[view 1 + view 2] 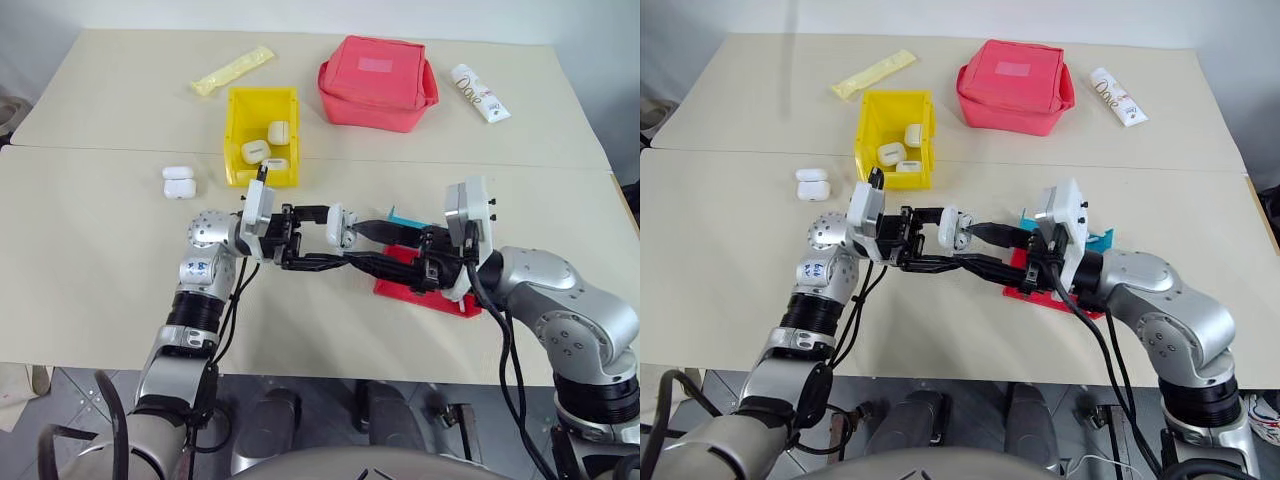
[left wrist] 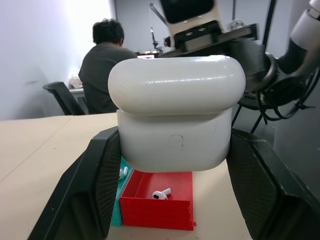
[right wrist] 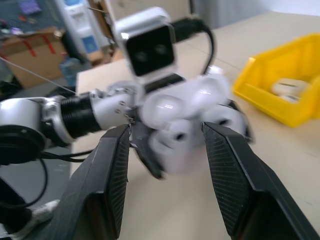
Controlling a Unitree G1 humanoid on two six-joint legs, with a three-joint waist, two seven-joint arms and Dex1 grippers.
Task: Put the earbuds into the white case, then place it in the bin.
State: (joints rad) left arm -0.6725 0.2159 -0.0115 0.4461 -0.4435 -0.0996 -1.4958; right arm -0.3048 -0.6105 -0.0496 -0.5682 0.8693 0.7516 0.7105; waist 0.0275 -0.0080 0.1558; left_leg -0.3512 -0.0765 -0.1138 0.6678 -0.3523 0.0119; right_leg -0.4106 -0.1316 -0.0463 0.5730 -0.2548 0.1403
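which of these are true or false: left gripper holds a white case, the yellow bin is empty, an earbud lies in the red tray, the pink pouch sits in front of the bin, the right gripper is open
1. The left gripper holds a white case. True.
2. The yellow bin is empty. False: it holds several white cases.
3. An earbud lies in the red tray. True.
4. The pink pouch sits in front of the bin. False: it sits beside the bin, at the table's far side.
5. The right gripper is open. True: its fingers stand apart on either side of the case.

"Dove" in dark script on the white tube [image 1: 480,93]
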